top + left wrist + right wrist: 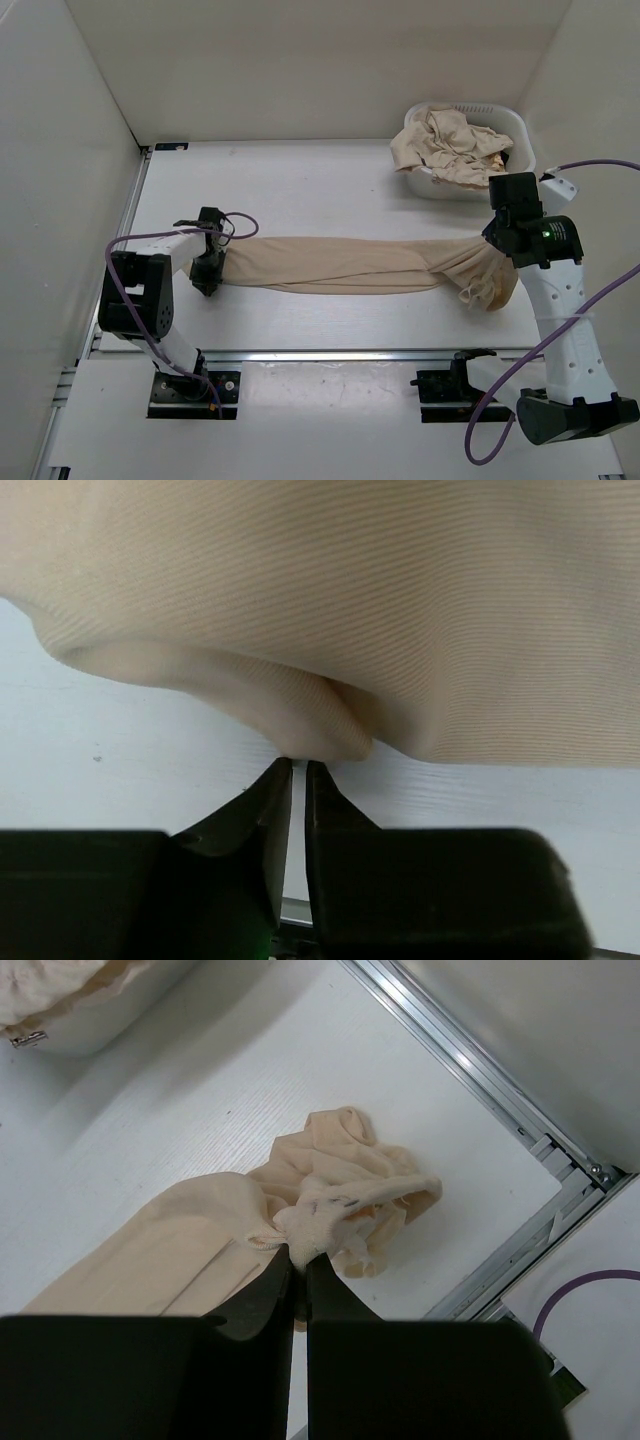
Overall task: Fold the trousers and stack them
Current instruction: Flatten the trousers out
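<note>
Left fingers (pixel 262 820): pressed almost together with a hairline slit between them, the tips nipping a small fold on the underside of the trousers (pixel 420 610); ribbed beige cloth fills the upper half of the left wrist view, with the white desk (pixel 120 770) showing beneath it
Right fingers (pixel 262 1305): closed to a thin slit, the tips pinching a crumpled knot of cloth at the other end of the trousers; past the tips a loose bunch of fabric spills toward the desk's near edge, close to the metal rail (pixel 470 1070)
Trousers: seen from above, drawn out in one long beige band across the middle of the desk, left end at the left fingers, right end at the right fingers; the band is narrow and creased lengthwise, widening into the bunch on the right, which droops below the right wrist; whether the middle of the band touches the desk cannot be told
Left arm (pixel 150 290): folded low at the left side of the desk, a purple cable (pixel 160 237) looping over it
Right arm (pixel 565 300): upright at the right side, its wrist turned in toward the cloth
Basket (pixel 520 128): white, at the far right corner of the desk, just beyond the right wrist, heaped with more beige garments (pixel 445 145) that lap over its near rim
</note>
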